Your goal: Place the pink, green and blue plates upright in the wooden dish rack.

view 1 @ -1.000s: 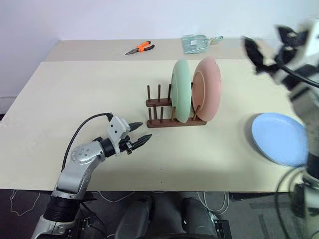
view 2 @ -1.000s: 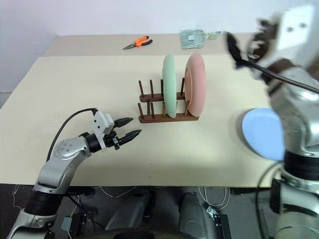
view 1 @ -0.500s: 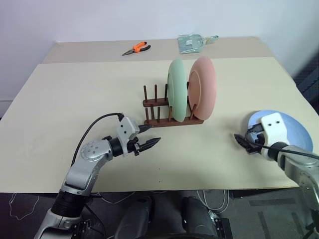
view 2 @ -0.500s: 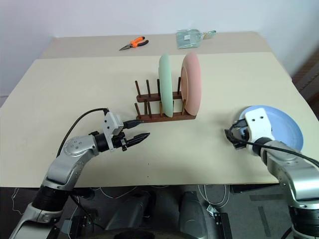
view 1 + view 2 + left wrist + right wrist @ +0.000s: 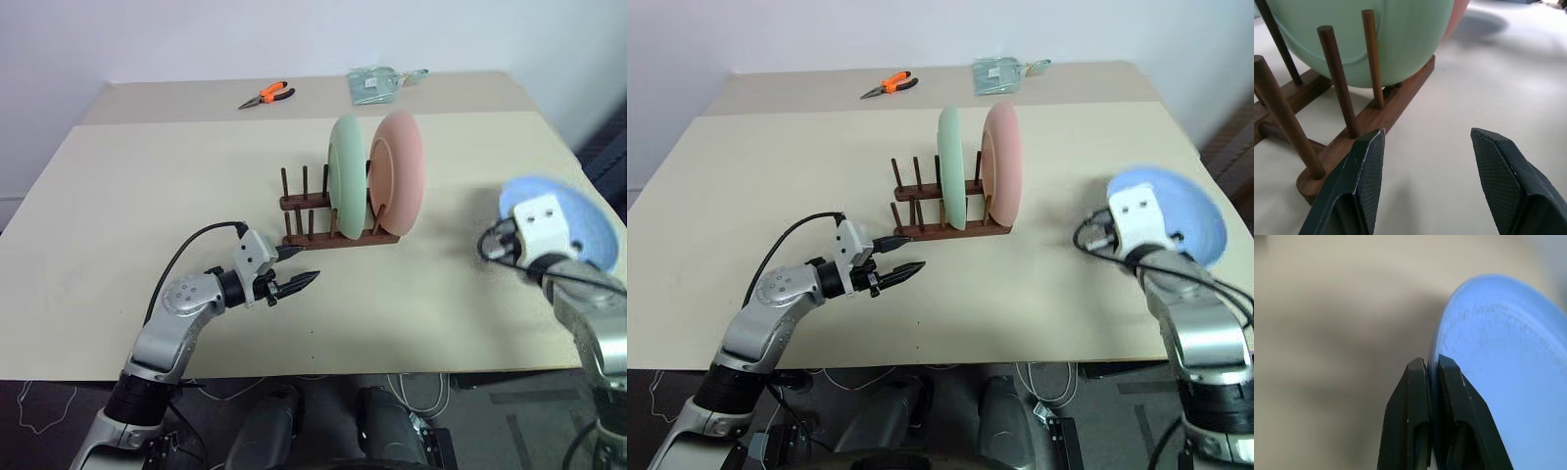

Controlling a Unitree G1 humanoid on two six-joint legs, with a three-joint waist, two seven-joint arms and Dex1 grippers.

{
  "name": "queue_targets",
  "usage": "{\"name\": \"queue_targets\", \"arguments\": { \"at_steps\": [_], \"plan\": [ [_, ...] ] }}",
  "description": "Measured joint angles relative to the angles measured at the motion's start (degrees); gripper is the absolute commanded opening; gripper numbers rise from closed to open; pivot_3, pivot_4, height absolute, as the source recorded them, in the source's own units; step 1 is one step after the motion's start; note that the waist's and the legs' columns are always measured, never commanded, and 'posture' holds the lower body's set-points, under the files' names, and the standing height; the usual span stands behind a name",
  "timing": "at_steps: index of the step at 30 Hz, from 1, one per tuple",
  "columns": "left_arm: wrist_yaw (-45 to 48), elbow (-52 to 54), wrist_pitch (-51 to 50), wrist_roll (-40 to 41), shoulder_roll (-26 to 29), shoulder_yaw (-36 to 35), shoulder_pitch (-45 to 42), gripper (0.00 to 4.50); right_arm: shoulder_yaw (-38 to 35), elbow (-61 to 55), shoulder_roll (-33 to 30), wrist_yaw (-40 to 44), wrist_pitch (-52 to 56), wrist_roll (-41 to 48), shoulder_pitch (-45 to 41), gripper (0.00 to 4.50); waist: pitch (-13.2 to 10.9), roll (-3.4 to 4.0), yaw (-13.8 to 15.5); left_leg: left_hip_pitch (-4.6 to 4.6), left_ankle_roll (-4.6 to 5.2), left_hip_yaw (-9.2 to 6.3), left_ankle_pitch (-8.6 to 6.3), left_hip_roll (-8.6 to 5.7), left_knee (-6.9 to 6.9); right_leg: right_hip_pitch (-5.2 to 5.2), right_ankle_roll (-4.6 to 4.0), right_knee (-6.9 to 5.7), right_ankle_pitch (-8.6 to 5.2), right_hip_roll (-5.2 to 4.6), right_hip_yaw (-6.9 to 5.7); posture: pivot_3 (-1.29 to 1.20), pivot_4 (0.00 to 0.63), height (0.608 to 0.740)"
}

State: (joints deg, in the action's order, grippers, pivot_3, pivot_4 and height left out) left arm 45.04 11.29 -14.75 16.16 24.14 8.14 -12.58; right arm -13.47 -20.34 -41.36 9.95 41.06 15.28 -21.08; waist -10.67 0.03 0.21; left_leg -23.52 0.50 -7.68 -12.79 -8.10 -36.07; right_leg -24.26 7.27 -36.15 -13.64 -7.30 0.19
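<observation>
Right gripper [image 5: 1432,366]: jaws pinched on blue plate [image 5: 578,217] rim, right of frame. Left gripper [image 5: 292,270]: jaws parted, empty. Advice: keep plate edge-on, aim for free pegs of wooden dish rack [image 5: 312,211].

Two plates [image 5: 377,176] are stood upright at the right end of the rack [image 5: 323,220], a third plate [image 5: 578,220] to its right, pliers [image 5: 266,95] behind.

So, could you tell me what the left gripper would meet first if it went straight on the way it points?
Probably the wooden dish rack: the open left gripper points at its near end, though slightly to one side.
</observation>
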Motion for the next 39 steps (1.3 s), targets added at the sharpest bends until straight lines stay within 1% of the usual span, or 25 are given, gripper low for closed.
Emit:
{"name": "queue_targets", "arguments": {
  "at_steps": [2, 4, 5, 7, 8, 10, 12, 14, 16, 18, 21, 23, 29, 39],
  "plan": [
    [-1.12, -0.02, 0.77, -0.33, -0.08, -0.63, 0.44, 2.87, -3.14, -1.52, 2.29, 0.87, -2.30, 3.97, -8.41, 0.05, -0.02, -0.08, 0.27, 0.00, -0.01, -0.06, 0.00, 0.08, 0.07, 0.00, 0.01, 0.03, 0.00, 0.08, -0.03, 0.00, 0.150, 0.738],
    [-2.26, -0.60, 1.69, -0.74, 0.21, -1.99, 1.16, 2.87, -6.16, -3.78, 7.34, 1.65, -2.07, 12.08, -16.03, 0.05, -0.02, -0.10, 0.19, 0.00, -0.02, -0.09, -0.01, 0.17, 0.14, -0.03, 0.01, 0.05, 0.00, 0.15, -0.03, 0.00, 0.150, 0.738],
    [-2.85, -1.13, 2.26, -0.94, 0.55, -2.77, 1.42, 2.87, -7.78, -5.57, 10.31, 1.89, -0.81, 19.39, -19.78, 0.05, -0.02, -0.10, 0.25, 0.00, -0.03, -0.12, -0.01, 0.19, 0.16, -0.04, 0.00, 0.03, 0.01, 0.17, -0.03, 0.00, 0.150, 0.738],
    [-3.41, -1.72, 3.11, -1.22, 1.46, -4.38, 2.42, 2.87, -8.98, -8.09, 12.99, 2.03, 2.08, 31.92, -23.29, 0.05, 0.01, -0.16, 0.46, 0.00, -0.08, -0.19, -0.05, 0.23, 0.17, -0.03, -0.02, 0.04, 0.01, 0.20, -0.06, 0.00, 0.150, 0.738],
    [-3.57, -2.23, 3.40, -1.38, 2.22, -5.27, 3.17, 2.87, -9.37, -8.80, 14.30, 1.36, 3.39, 38.47, -24.15, 0.05, 0.01, -0.17, 0.57, 0.00, -0.08, -0.20, -0.07, 0.21, 0.17, -0.02, -0.03, 0.06, 0.01, 0.19, -0.07, 0.00, 0.150, 0.738],
    [-3.58, -3.50, 4.17, -1.48, 3.65, -7.24, 4.41, 2.87, -9.56, -8.88, 18.38, -2.51, 4.28, 52.36, -24.69, 0.05, 0.01, -0.17, 0.47, 0.00, -0.06, -0.20, -0.08, 0.18, 0.17, -0.02, -0.05, 0.10, 0.02, 0.17, -0.04, 0.00, 0.150, 0.738],
    [-3.41, -4.18, 4.57, -1.39, 4.54, -8.65, 5.06, 2.87, -8.34, -8.67, 21.88, -7.07, 3.96, 63.38, -24.70, 0.05, 0.00, -0.15, 0.44, -0.01, -0.06, -0.19, -0.08, 0.17, 0.14, -0.04, -0.08, 0.08, 0.04, 0.17, -0.01, 0.00, 0.150, 0.738],
    [-2.81, -4.52, 5.13, -1.19, 5.21, -9.46, 5.62, 2.87, -5.92, -8.50, 25.77, -11.53, 2.44, 71.46, -24.67, 0.05, 0.00, -0.13, 0.28, 0.00, -0.08, -0.19, -0.07, 0.19, 0.12, -0.07, -0.15, 0.06, 0.07, 0.20, 0.01, 0.00, 0.150, 0.738],
    [-2.26, -4.61, 5.27, -1.08, 5.68, -9.70, 6.29, 2.87, -2.36, -8.11, 30.28, -15.71, 0.59, 77.35, -24.34, 0.05, 0.01, -0.12, 0.01, 0.00, -0.10, -0.18, -0.05, 0.28, 0.11, -0.10, -0.18, 0.04, 0.09, 0.30, 0.04, 0.00, 0.150, 0.738],
    [-1.88, -4.77, 5.32, -1.07, 5.94, -9.72, 6.80, 2.87, 0.77, -7.05, 32.49, -18.48, -0.25, 79.34, -23.72, 0.05, 0.02, -0.11, -0.16, 0.02, -0.10, -0.17, -0.05, 0.34, 0.11, -0.17, -0.22, 0.04, 0.12, 0.38, 0.05, 0.00, 0.150, 0.738],
    [-1.72, -5.27, 5.32, -1.06, 6.33, -9.86, 7.42, 2.87, 5.23, -2.83, 35.26, -22.20, -0.87, 78.80, -22.68, 0.05, 0.02, -0.11, -0.69, 0.02, -0.15, -0.16, -0.02, 0.37, 0.11, -0.21, -0.24, 0.00, 0.14, 0.43, 0.05, 0.00, 0.150, 0.738],
    [-1.73, -5.30, 5.37, -1.06, 6.29, -9.85, 7.41, 2.87, 6.59, 0.13, 36.46, -24.34, -1.59, 78.09, -22.36, 0.05, 0.02, -0.10, -0.92, 0.02, -0.20, -0.14, 0.01, 0.38, 0.14, -0.21, -0.27, -0.01, 0.17, 0.44, 0.08, 0.00, 0.150, 0.738],
    [-1.90, -5.29, 5.39, -1.07, 5.97, -9.83, 7.41, 2.87, 8.89, 4.77, 38.10, -27.59, -2.35, 73.33, -21.90, 0.05, 0.02, -0.09, -1.02, 0.02, -0.27, -0.11, 0.05, 0.49, 0.22, -0.28, -0.34, -0.05, 0.22, 0.53, 0.08, 0.00, 0.150, 0.738],
    [-1.67, -5.27, 5.39, -1.09, 5.33, -9.37, 7.78, 2.87, 10.27, 4.99, 39.62, -29.82, -1.67, 73.20, -21.42, 0.05, 0.05, -0.07, -1.06, 0.03, -0.32, -0.09, 0.08, 0.56, 0.25, -0.30, -0.41, -0.05, 0.27, 0.58, 0.08, 0.00, 0.150, 0.738]
  ]
}}
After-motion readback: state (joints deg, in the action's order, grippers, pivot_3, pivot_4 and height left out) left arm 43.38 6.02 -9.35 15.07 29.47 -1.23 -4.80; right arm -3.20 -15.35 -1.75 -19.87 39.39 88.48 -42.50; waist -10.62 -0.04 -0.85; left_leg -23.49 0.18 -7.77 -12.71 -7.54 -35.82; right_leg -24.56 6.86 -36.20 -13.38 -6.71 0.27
